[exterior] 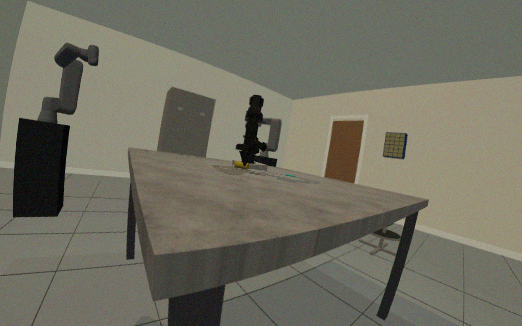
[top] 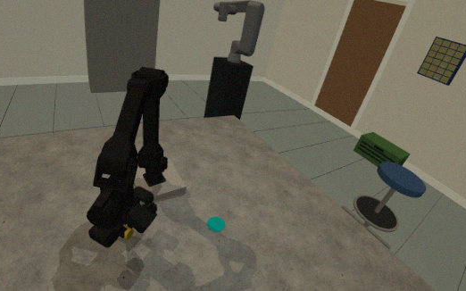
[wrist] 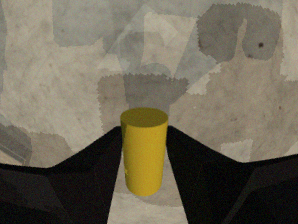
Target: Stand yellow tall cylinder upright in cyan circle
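The yellow tall cylinder lies on the table top, clamped between my black fingers. My gripper is down at table level and shut on it; in the top view only the cylinder's end shows past the arm. The cyan circle is a flat disc on the table to the right of the gripper, apart from it. It does not show in the wrist view.
My arm's base stands on the table behind the gripper. A second grey arm on a black pedestal stands beyond the table. A blue stool and a green crate stand on the floor at right.
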Available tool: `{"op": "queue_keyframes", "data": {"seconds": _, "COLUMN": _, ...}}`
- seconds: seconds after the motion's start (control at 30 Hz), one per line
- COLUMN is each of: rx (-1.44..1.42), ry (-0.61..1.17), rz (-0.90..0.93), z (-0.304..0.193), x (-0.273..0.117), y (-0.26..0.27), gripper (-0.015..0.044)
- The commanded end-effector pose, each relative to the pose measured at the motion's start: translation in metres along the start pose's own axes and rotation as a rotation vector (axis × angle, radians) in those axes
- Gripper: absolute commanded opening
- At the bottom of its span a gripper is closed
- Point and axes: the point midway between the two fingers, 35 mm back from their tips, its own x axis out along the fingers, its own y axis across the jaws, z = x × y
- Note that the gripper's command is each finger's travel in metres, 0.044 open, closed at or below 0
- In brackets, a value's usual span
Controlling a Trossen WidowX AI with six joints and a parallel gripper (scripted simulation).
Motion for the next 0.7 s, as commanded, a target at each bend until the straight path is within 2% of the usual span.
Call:
{"op": "queue_keyframes", "data": {"seconds": 0.0, "rx": -0.003, "ry": -0.01, "rz": -0.016, "z": 0.002, "x": -0.012, "y": -0.005, "gripper": 0.0105}}
{"op": "queue_keyframes", "data": {"seconds": 0.67, "rx": -0.003, "ry": -0.01, "rz": -0.016, "z": 0.002, "x": -0.075, "y": -0.006, "gripper": 0.0105}}
